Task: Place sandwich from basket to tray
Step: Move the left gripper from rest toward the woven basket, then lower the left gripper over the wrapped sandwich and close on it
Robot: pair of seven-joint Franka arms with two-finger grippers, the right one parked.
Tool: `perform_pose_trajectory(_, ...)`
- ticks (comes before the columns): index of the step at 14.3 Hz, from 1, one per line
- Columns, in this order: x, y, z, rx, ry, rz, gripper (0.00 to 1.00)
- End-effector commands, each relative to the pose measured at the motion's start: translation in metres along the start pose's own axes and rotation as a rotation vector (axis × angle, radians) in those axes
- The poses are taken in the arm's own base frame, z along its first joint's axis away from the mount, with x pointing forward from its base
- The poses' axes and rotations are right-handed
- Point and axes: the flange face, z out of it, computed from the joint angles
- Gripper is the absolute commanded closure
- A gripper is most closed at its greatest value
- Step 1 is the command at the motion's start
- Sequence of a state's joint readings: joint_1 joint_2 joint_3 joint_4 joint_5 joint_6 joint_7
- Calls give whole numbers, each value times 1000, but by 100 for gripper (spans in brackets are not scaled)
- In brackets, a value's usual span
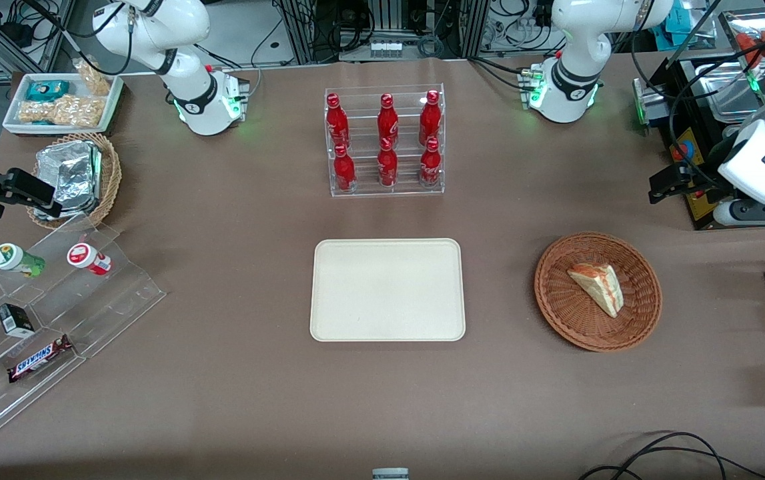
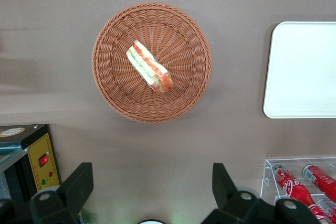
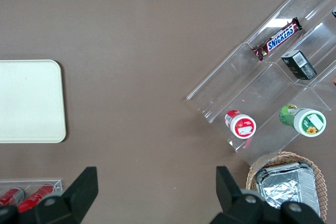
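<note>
Gripper (image 2: 148, 192) hangs high w/ fingers spread wide, nothing between them, well above bare tabletop just short of the basket (image 2: 113, 85). In front view the gripper (image 1: 672, 183) sits farther from the camera than the basket (image 1: 559, 293), toward the working arm's end of the table.

Sandwich (image 2: 149, 66) lies on its side near the basket's middle, well apart from the fingers.

Handling, by the look of it: light, soft bread, easily crushed; layered filling could slide apart if squeezed hard or tipped. Best bet is a gentle pinch across the two bread faces at the wedge's thick middle, not the tip, w/ jaws turned to match its diagonal lie.

Tray (image 1: 387, 290) lies flat and bare, beside the basket toward the parked arm's end.

Views differ: wrist cam shows the red and green filling edge-on and the wide-open fingers; front cam shows the sandwich (image 1: 597, 287) as a pale wedge, plus the whole tray, of which wrist cam catches only part (image 2: 302, 69). Bottle rack (image 1: 385, 140) stands farther from the camera than the tray.
</note>
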State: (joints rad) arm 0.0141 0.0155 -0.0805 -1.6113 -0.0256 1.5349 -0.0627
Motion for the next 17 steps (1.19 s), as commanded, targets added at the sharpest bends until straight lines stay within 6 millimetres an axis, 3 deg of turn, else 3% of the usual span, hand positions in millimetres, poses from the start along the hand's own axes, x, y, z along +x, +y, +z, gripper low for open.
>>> perform_pose_trajectory(1, 2, 0, 5, -3, -28, 15, 0)
perform_pose_trajectory(3, 2, -2, 28, 1, -70, 6, 0)
perform_pose_trajectory(6, 14, -5, 79, 4, -142, -42, 0)
perform_pose_trajectory(8, 27, -12, 132, 59, -128, -75, 0)
perform_pose_trajectory(10, 26, -13, 192, 72, -55, -96, 0)
perform_pose_trajectory(12, 22, -14, 239, 57, 29, -203, 0)
perform_pose_trajectory(13, 22, -13, 255, 47, 60, -261, 0)
perform_pose_trajectory(17, 38, -15, 284, 11, 79, -646, 0)
